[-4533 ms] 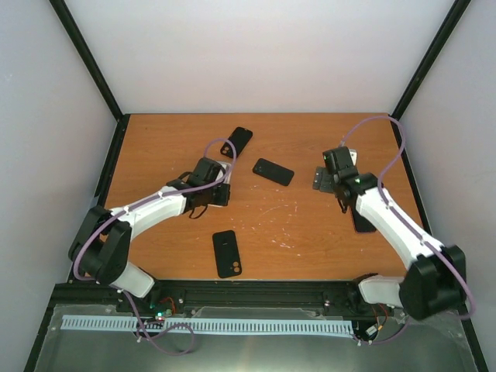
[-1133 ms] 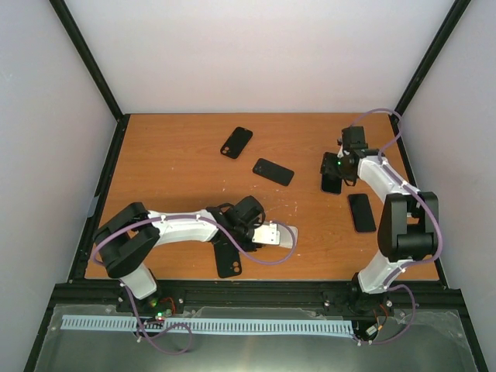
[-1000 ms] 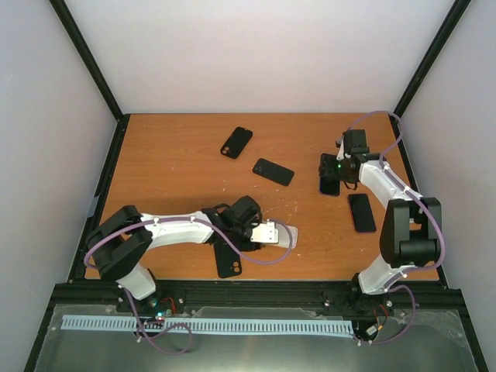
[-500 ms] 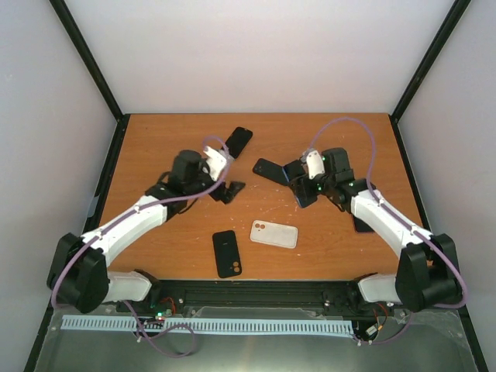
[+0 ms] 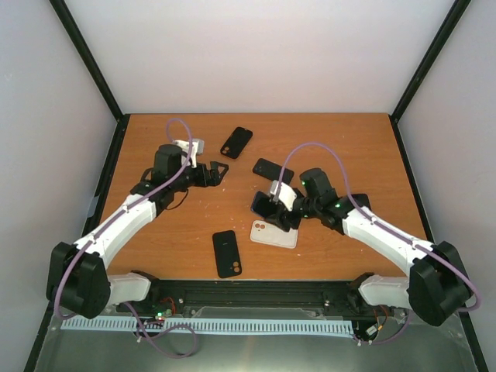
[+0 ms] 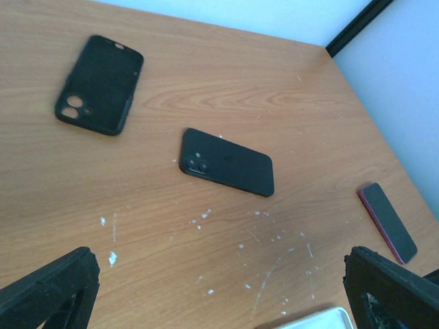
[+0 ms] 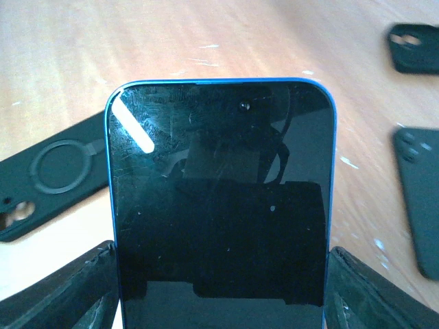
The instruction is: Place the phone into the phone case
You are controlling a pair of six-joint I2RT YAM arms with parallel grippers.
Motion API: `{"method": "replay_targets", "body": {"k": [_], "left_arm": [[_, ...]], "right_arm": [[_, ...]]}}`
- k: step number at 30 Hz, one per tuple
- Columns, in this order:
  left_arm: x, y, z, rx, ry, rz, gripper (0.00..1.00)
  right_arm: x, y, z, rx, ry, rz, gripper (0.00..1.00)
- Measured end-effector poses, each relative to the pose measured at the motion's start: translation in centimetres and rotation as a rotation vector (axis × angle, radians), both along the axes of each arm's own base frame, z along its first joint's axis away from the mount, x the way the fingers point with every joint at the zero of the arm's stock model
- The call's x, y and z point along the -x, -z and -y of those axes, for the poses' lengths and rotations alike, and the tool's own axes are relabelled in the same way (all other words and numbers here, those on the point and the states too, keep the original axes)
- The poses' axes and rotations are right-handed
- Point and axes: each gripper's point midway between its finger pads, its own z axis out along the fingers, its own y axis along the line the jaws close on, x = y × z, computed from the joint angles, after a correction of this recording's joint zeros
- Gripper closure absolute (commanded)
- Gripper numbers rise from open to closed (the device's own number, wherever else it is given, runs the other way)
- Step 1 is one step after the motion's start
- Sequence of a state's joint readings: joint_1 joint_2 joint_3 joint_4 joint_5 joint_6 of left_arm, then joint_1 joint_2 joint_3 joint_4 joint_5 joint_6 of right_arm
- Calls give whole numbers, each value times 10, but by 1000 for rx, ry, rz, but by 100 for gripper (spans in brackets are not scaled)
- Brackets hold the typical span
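My right gripper (image 5: 273, 206) is shut on the phone (image 5: 263, 206) and holds it just above the table's middle. Its far end hangs over the edge of the pale phone case (image 5: 274, 235), which lies flat on the wood. In the right wrist view the phone (image 7: 219, 192) is a dark screen with a blue rim, clamped by its long sides between my fingers (image 7: 65, 295). My left gripper (image 5: 211, 174) stands open and empty further back on the left. In the left wrist view only a corner of the pale case (image 6: 319, 321) shows at the bottom edge.
Three black cases lie around: one far centre (image 5: 236, 142), one beyond the phone (image 5: 273, 170), one near the front edge (image 5: 226, 253). A dark, red-edged phone (image 6: 387, 223) lies to the right. Black frame posts stand at the table's back corners.
The left gripper has opened, leaving the pale case on the table, and drawn up and back, left of the middle. The right arm has carried the phone from the right side to the middle, over the case.
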State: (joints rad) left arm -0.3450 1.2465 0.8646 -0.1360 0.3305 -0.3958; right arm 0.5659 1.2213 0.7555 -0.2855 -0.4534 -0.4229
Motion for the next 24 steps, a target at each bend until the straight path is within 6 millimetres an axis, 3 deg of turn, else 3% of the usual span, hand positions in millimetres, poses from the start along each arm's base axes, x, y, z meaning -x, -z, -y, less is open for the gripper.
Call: {"method": "replay_targets", "body": {"k": [4, 11, 24], "left_arm": [[7, 11, 5, 45, 12, -61, 11], [25, 45, 17, 108, 72, -213, 24], [68, 102, 39, 250, 202, -461, 50]], "right_arm": [[21, 10, -18, 1, -141, -16, 51], [36, 39, -23, 36, -248, -89, 48], [40, 78, -22, 107, -301, -165, 49]]}}
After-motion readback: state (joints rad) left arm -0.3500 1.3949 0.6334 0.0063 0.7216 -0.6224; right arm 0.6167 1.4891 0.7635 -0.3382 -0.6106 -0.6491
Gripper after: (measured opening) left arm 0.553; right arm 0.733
